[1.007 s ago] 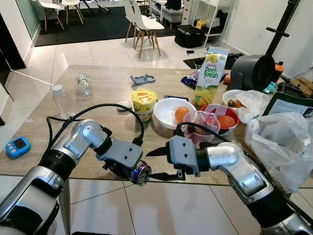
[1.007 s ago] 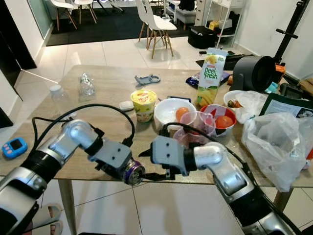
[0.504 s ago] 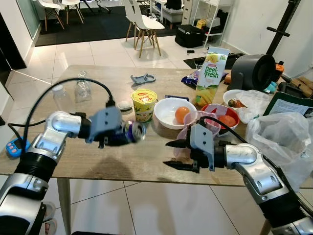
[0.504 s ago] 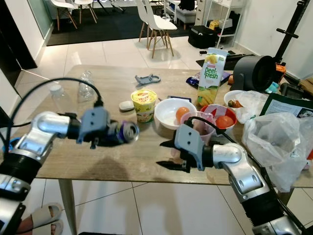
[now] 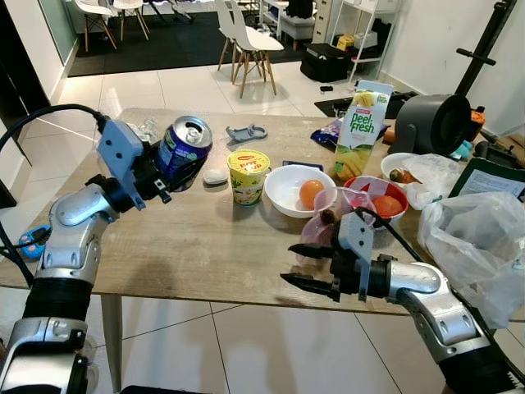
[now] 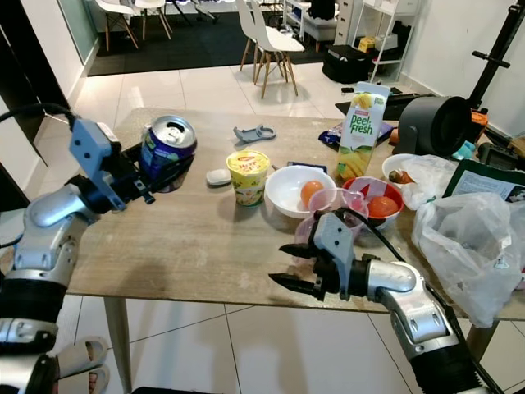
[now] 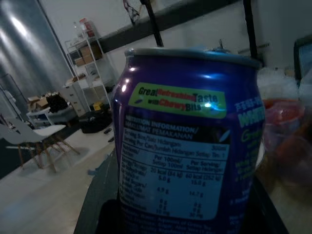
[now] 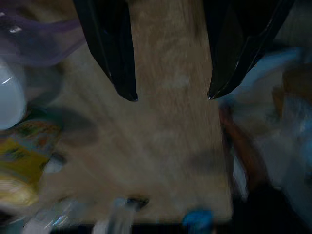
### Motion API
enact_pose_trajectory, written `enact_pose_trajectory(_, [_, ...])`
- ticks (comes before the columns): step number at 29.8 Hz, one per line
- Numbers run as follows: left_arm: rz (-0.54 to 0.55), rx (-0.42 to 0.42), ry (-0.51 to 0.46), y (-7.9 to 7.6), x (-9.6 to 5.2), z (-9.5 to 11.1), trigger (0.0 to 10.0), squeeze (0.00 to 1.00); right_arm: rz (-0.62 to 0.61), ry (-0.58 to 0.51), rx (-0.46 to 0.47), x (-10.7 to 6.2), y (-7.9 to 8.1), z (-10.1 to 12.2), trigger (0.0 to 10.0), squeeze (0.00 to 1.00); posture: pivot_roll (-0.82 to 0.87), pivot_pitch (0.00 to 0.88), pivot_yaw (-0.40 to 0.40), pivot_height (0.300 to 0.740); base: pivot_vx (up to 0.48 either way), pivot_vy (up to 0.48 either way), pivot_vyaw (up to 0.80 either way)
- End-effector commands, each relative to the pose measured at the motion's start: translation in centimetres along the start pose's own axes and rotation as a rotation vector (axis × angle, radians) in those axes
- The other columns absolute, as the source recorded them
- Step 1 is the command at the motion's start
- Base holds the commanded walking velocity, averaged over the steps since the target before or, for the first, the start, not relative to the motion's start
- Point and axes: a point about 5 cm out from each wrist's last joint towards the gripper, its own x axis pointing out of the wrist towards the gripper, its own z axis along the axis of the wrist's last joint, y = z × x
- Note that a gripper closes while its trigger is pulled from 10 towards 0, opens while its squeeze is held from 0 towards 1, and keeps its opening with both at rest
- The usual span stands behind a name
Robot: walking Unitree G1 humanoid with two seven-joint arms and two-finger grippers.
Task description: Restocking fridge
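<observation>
While the left gripper point(image 5: 168, 168) pinched the purple can point(image 5: 182, 145) aloft, left of the yellow cup point(image 5: 248, 173), the right gripper point(image 5: 310, 267) hung spread over the desk point(image 5: 205, 254) edge. Tilted, the opened can risked spilling.

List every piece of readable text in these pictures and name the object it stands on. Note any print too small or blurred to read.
"Peel Fresh": on the juice carton.
"Great Refreshing Taste with Chewy Bits": on the purple can held in the left gripper.
Nutrition table on the can: "NUTRITION INFORMATION / MAKLUMAT PEMAKANAN"; some finer print too small and blurred to read.
Yellow cup label: "MAGGI"; finer print too small to read.
</observation>
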Motion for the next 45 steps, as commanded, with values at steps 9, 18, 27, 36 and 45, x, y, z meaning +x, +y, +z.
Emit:
enact_pose_trajectory(9, [0.051, -0.322, -0.147, -2.3, -1.2, -2.0, 10.0, 0.0, -0.092, -0.405, 0.122, 1.4, -0.5, 5.4, 10.0, 0.0, 0.09, 0.012, 0.0, 0.74, 0.0, 0.0, 0.0])
enact_pose_trajectory(18, [0.059, -0.412, -0.123, -3.1, -1.4, -3.7, 10.0, 0.0, -0.085, -0.466, 0.173, 4.4, 0.9, 6.8, 10.0, 0.95, 0.09, 0.015, 0.0, 0.74, 0.0, 0.0, 0.0])
enact_pose_trajectory(27, [0.025, -0.46, -0.092, -4.5, -0.4, -5.0, 10.0, 0.0, -0.125, -0.378, 0.151, 7.7, 2.4, 6.7, 10.0, 0.0, 0.08, 0.016, 0.001, 0.74, 0.0, 0.0, 0.0])
enact_pose_trajectory(36, [-0.02, -0.485, -0.064, -6.2, 0.5, -6.2, 10.0, 0.0, -0.261, -0.329, 0.141, 9.2, 1.9, 6.6, 10.0, 0.0, 0.08, 0.018, 0.004, 0.74, 0.0, 0.0, 0.0])
enact_pose_trajectory(45, [-0.046, -0.485, -0.049, -7.0, 0.8, -6.5, 10.0, 0.0, -0.281, -0.35, 0.206, 9.8, 2.2, 7.0, 10.0, 0.0, 0.08, 0.021, 0.006, 0.74, 0.0, 0.0, 0.0])
